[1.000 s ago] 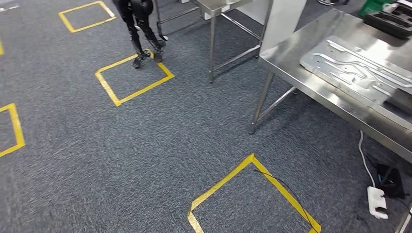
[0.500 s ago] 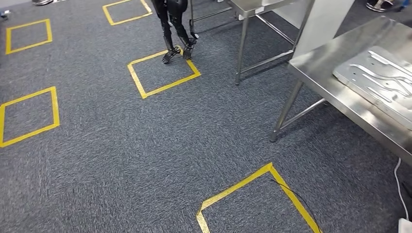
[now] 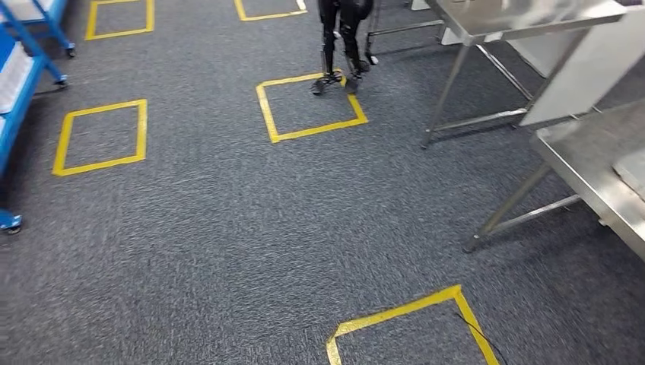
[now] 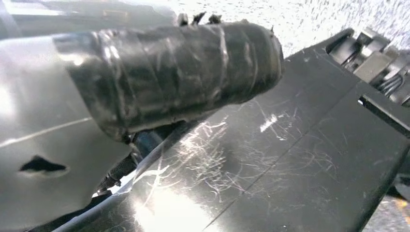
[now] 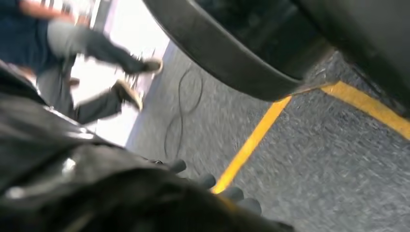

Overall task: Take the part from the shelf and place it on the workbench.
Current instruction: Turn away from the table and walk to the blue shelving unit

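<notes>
A blue wheeled shelf (image 3: 15, 76) stands at the far left of the head view, with pale trays on its levels; no part on it can be made out. The steel workbench (image 3: 589, 163) shows a corner at the right edge, and the rim of a flat metal plate (image 3: 633, 169) lies on it. My left hand (image 4: 169, 72) hangs by my body, its tape-wrapped thumb (image 4: 203, 63) sticking out and its fingers hidden. My right hand (image 5: 145, 203) hangs over the carpet with its dark fingertips (image 5: 208, 181) side by side and nothing in them.
Another robot's black legs (image 3: 340, 46) stand at a yellow floor square (image 3: 310, 106). A second steel table (image 3: 517, 15) and a white panel (image 3: 586, 72) are at the back right. A person's legs (image 5: 92, 43) and a floor cable (image 5: 181, 111) are behind me.
The camera has swung left: the workbench and its plate slid to the right edge, and the blue shelf came in at the left. No hand has taken hold of anything.
</notes>
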Action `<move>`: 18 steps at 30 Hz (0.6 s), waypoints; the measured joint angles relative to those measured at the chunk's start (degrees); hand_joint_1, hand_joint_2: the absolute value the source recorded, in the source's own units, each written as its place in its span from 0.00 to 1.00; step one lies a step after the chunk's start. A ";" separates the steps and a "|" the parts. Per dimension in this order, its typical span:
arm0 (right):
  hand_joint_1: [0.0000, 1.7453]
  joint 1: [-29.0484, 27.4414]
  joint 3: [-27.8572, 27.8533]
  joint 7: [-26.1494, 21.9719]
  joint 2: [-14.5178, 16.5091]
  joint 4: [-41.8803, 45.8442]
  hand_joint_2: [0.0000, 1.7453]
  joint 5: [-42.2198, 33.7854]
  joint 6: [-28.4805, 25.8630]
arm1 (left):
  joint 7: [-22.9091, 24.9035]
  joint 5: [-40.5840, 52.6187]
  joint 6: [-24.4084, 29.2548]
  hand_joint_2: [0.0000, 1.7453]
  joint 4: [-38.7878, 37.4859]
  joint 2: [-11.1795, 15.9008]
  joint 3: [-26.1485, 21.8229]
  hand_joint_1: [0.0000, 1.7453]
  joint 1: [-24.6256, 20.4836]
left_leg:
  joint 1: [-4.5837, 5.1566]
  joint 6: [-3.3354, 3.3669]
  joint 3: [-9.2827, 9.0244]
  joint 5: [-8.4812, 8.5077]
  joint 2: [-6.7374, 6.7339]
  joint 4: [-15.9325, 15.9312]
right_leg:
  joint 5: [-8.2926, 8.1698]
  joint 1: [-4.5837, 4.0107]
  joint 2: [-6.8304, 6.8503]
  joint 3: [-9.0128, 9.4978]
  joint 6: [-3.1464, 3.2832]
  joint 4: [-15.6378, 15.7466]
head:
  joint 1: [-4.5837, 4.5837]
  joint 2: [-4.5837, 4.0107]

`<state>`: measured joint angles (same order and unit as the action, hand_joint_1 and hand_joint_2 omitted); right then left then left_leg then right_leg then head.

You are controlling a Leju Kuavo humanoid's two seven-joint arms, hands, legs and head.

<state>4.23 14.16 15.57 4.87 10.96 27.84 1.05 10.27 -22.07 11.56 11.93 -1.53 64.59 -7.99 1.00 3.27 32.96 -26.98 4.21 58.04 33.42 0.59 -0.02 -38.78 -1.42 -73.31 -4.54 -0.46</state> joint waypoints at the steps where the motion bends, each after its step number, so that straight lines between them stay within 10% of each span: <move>1: 0.00 0.02 0.49 -0.14 -0.04 -0.01 0.00 0.51 0.52 | -0.43 -0.01 0.06 0.00 0.00 -0.02 0.21 0.00 0.03 | 0.02 -0.02 -0.27 -0.13 0.87 0.00 | -2.85 -0.11 -0.90 1.20 0.35 3.87 | 0.01 0.00; 4: 0.00 0.24 2.25 -0.84 -0.29 -0.03 0.00 2.46 1.92 | -0.73 -0.45 -0.32 0.00 0.00 -0.08 0.44 0.00 -0.13 | 0.02 -0.50 -0.22 -0.49 3.06 0.26 | -6.68 -0.18 -4.53 4.56 1.12 13.07 | 0.04 -0.01; 7: 0.00 0.31 3.58 -1.60 -0.26 -0.01 0.00 2.59 0.67 | 0.46 -1.20 -1.47 0.00 -0.03 0.20 0.44 0.00 -0.40 | -0.14 -1.49 0.21 -0.52 4.80 -0.07 | -6.24 -0.04 -3.42 5.69 1.65 14.75 | 0.17 0.00; 11: 0.00 0.32 4.83 -2.34 -0.09 0.01 0.00 1.60 0.40 | 1.50 -0.62 -1.93 0.00 -0.10 0.67 0.94 0.00 -0.68 | -0.33 -3.45 3.65 -4.77 -2.23 7.86 | -5.97 0.45 -0.24 7.40 2.42 16.00 | -0.51 -0.01; 13: 0.00 0.21 5.61 -2.63 -0.11 -0.04 0.00 1.15 1.50 | 1.67 -0.09 -1.62 0.00 -0.11 0.81 1.35 0.00 -0.91 | -0.88 -4.15 6.28 -6.15 -3.26 12.75 | -5.41 0.47 1.70 7.94 2.47 15.91 | -0.54 0.00; 18: 0.00 0.26 6.70 -3.96 -0.16 -0.07 0.00 0.66 1.20 | 1.28 -0.04 -1.06 0.00 -0.11 1.01 2.01 0.00 -0.29 | -0.83 -4.05 1.03 0.26 -6.70 1.67 | -3.76 0.42 5.18 9.44 1.49 15.56 | -0.59 -0.01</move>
<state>4.48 20.86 11.60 4.71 10.90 28.50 2.26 11.55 -22.11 10.50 11.82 -0.52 66.59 -8.28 0.16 -0.79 33.99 -26.71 -2.49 59.71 29.66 1.01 5.16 -29.34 0.07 -57.74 -5.13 -0.46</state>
